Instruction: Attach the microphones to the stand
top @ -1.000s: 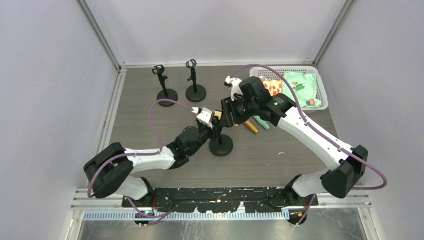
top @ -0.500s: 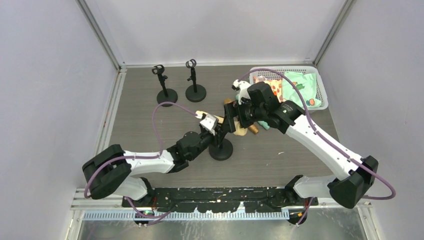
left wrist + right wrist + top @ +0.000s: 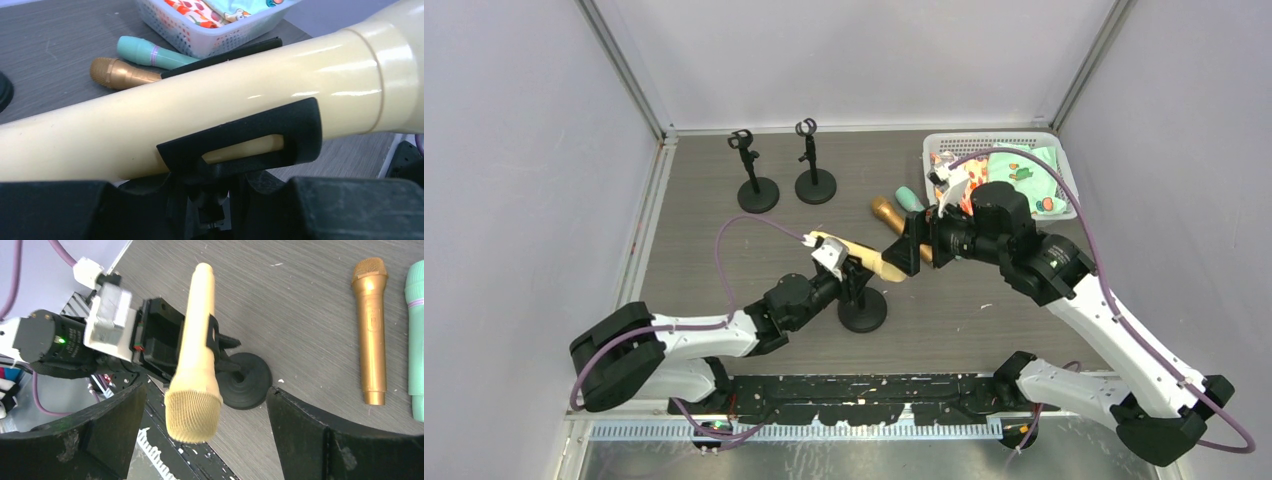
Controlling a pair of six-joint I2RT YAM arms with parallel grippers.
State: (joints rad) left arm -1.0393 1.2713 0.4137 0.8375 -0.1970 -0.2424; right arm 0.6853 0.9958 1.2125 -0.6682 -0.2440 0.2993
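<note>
The cream-yellow microphone (image 3: 859, 256) lies tilted in the black clip (image 3: 240, 142) of the near stand (image 3: 862, 312). My left gripper (image 3: 848, 280) is shut on that stand's post just under the clip. In the right wrist view the cream microphone's mesh head (image 3: 193, 412) points at my right gripper (image 3: 205, 442). That gripper is open, its fingers (image 3: 100, 435) wide on either side without touching. The golden-brown microphone (image 3: 892, 213) and the mint-green microphone (image 3: 911, 198) lie on the table beyond.
Two more black stands (image 3: 754, 172) (image 3: 812, 165) rise at the back left, their clips holding nothing. A white basket (image 3: 1064, 175) of printed cloth sits at the back right. The right arm's purple cable arcs over the basket.
My right gripper has opened, let go of the cream microphone and drawn back to the right. The microphone stays in the clip. The left gripper keeps its hold on the stand.
</note>
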